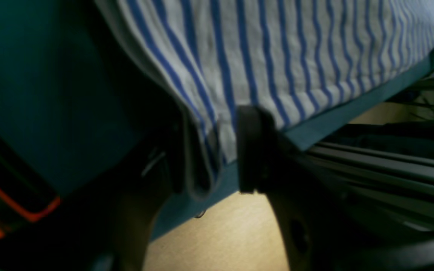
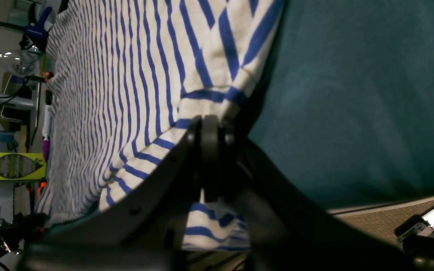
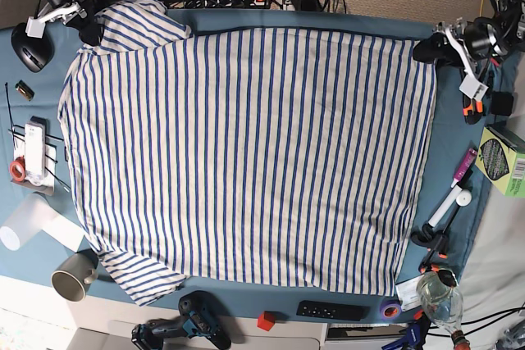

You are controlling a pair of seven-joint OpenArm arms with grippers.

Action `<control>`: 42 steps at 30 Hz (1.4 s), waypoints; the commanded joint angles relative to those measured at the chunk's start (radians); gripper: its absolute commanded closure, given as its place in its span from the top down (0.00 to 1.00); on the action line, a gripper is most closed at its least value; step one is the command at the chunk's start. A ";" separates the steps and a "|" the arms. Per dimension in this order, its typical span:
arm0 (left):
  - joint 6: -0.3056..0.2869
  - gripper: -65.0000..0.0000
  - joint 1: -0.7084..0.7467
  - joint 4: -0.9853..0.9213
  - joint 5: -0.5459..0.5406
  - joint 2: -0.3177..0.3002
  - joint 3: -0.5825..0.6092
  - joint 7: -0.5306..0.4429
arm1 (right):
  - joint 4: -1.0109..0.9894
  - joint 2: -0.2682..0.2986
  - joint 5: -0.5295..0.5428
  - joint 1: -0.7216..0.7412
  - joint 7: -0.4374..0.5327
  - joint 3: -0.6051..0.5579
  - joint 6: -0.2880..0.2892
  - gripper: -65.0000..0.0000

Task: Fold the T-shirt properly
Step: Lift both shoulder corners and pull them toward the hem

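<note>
The T-shirt point(image 3: 246, 161), white with thin blue stripes, lies spread flat over most of the blue table point(image 3: 449, 133). At the shirt's far left sleeve, my right gripper point(image 3: 92, 32) is shut on the fabric. In the right wrist view its fingertips point(image 2: 209, 128) meet on the striped sleeve edge point(image 2: 217, 94). My left gripper point(image 3: 428, 48) is at the far right hem corner. In the left wrist view its jaws point(image 1: 209, 162) stand apart with a fold of the shirt's edge point(image 1: 202, 165) between them, right at the table's edge.
Along the near edge are a grey mug point(image 3: 72, 275), a cordless drill point(image 3: 176, 334), a red cube point(image 3: 264, 320) and a black remote point(image 3: 332, 311). A marker point(image 3: 453, 202), green box point(image 3: 500, 161) and bottle point(image 3: 439, 297) sit on the right. A mouse point(image 3: 33, 56) is on the left.
</note>
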 commanded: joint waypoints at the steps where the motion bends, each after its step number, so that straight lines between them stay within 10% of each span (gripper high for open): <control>1: 0.002 0.26 0.011 0.003 0.017 -0.011 -0.001 0.032 | -0.002 0.007 -0.064 -0.011 -0.037 -0.005 -0.021 0.00; 5: 0.002 0.00 0.011 0.003 0.018 -0.011 -0.001 0.028 | -0.002 0.007 -0.027 -0.011 -0.051 -0.005 -0.021 0.00; 27: -0.035 0.00 0.031 0.014 -0.057 -0.012 -0.024 0.085 | 0.001 0.018 0.084 -0.123 -0.143 0.003 -0.007 0.00; 42: -0.039 0.00 0.242 0.161 -0.100 -0.011 -0.134 0.093 | 0.001 0.127 0.116 -0.175 -0.173 0.062 -0.007 0.00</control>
